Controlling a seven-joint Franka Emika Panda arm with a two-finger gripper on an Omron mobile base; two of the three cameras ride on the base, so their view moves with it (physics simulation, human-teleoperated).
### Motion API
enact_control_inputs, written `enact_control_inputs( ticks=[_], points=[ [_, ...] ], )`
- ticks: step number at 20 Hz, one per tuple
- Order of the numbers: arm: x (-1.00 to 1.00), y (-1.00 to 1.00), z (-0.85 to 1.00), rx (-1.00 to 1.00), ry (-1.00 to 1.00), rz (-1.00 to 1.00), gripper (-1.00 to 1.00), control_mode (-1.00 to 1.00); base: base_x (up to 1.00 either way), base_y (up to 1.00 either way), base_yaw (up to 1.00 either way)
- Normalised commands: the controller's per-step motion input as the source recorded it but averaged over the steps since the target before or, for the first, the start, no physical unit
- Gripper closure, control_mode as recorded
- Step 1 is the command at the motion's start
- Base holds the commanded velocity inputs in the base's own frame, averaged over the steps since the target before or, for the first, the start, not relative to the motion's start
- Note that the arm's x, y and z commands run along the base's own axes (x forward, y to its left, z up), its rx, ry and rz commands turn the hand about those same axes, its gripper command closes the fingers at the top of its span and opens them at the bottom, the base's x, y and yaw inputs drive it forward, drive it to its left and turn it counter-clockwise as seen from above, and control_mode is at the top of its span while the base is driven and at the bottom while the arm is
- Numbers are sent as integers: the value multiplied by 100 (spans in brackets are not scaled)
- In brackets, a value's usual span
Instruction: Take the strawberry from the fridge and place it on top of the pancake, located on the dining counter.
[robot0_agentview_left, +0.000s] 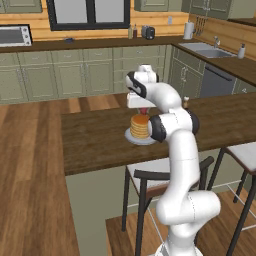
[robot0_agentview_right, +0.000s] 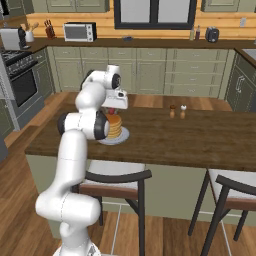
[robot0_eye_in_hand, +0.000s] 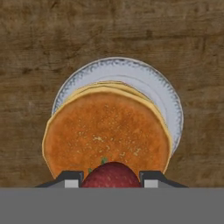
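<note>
Left base view: arm bent forward over the dark wood tabletop (robot0_agentview_left: 100, 140), hand (robot0_agentview_left: 143, 110) pointing straight down just above one pancake stack (robot0_agentview_left: 140, 126) on one white plate (robot0_agentview_left: 131, 137). Closed on one strawberry (robot0_eye_in_hand: 111, 175), held between both fingertips (robot0_eye_in_hand: 72, 179) directly over the stack's near edge, seen from above in the hand view. Plate rim there patterned, peeking out beyond the pancakes. Right base view: two small shakers (robot0_agentview_right: 177, 111) standing side by side farther along the tabletop, two stools (robot0_agentview_right: 115, 182) tucked beneath its edge, one stove (robot0_agentview_right: 17, 80) at far left. Red of the fruit barely visible under the hand in both base views.
</note>
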Motion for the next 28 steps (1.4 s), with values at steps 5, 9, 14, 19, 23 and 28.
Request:
enact_control_inputs(
  ticks=[5, 9, 14, 19, 23, 28],
  points=[
    [-29, 6, -7, 0, 0, 0, 100, -100, 0, 0, 0],
    [-19, 1, -12, 0, -5, 0, 100, -100, 0, 0, 0],
    [-6, 0, -21, 0, -16, 0, 100, -100, 0, 0, 0],
    [0, 0, -25, 0, -17, 0, 100, -100, 0, 0, 0],
    [-1, 0, -6, 0, -14, 0, 100, -100, 0, 0, 0],
    [0, 0, 0, 0, 0, 0, 100, -100, 0, 0, 0]
  ],
)
